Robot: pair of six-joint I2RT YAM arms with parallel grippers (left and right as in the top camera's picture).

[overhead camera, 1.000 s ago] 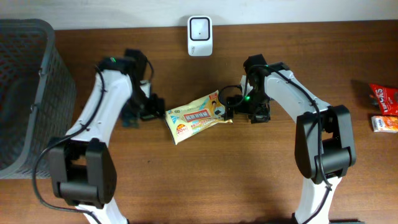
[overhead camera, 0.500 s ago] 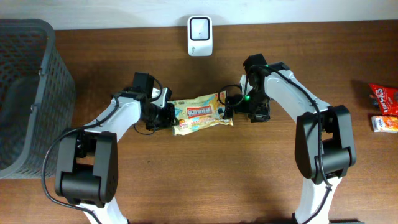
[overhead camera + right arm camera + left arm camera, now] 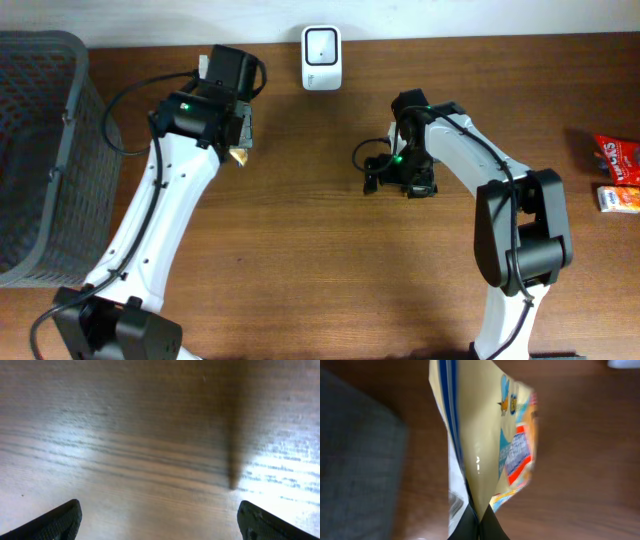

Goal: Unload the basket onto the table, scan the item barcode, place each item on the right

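We now hold the snack packet (image 3: 485, 445) clear of the table (image 3: 300, 260), left gripper (image 3: 476, 526) clamped on its edge; right gripper (image 3: 160, 522) gapes wide, empty. Scanner (image 3: 321, 57) next.

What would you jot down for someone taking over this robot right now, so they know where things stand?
Left gripper: shut on the snack packet, holding it above the table, to the left of the scanner.
Right gripper: open, holding nothing, over bare wood.
Done: the packet is picked up.
Left: show the packet's barcode to the scanner. The barcode itself is not visible in any view.
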